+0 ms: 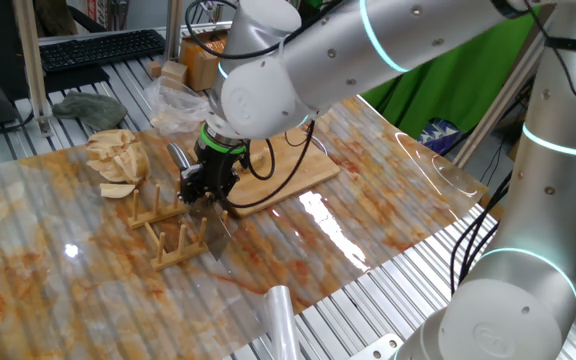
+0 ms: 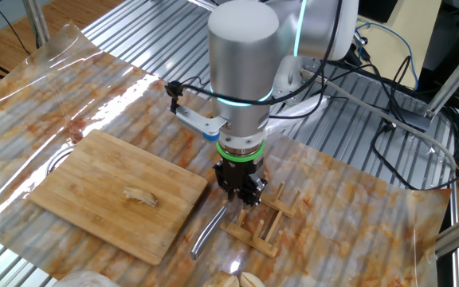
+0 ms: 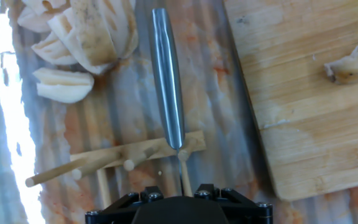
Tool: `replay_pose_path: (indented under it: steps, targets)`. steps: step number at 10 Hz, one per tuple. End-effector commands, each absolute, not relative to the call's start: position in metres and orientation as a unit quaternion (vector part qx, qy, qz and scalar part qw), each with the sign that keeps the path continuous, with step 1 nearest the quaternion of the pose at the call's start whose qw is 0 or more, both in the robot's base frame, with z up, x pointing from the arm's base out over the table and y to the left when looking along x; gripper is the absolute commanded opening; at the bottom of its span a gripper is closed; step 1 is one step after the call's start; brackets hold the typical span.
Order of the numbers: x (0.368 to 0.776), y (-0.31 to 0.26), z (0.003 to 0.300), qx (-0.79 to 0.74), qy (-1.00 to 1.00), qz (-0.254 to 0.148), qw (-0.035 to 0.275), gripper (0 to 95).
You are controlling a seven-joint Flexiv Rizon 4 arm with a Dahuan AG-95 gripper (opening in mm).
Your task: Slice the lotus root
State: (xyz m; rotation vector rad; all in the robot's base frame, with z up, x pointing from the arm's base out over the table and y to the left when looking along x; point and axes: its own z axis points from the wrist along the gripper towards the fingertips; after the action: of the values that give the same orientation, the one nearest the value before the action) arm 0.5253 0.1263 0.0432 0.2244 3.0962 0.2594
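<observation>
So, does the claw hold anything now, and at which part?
Nothing is held. The claw hangs open just above the knife's blade, which leans on the wooden rack.

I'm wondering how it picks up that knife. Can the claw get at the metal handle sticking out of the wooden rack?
Probably yes. The claw hangs right beside the knife handle, with nothing lying over it; the rack sits only beneath.

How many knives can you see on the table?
1. The knife sits in the wooden rack, its metal handle sticking out beside the cutting board, right beside the robot's hand. Others may be hidden behind the arm.
</observation>
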Motion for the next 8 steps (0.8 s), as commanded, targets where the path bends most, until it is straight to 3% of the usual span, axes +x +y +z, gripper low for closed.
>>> replay_pose_path:
  steps: [1, 8]
  targets:
    - [0.5245, 0.1259, 0.0401, 0.072, 0.994, 0.082, 0.017, 38.0]
    - [0.5269, 0.1268, 0.0316, 0.066, 0.994, 0.087, 0.018, 38.0]
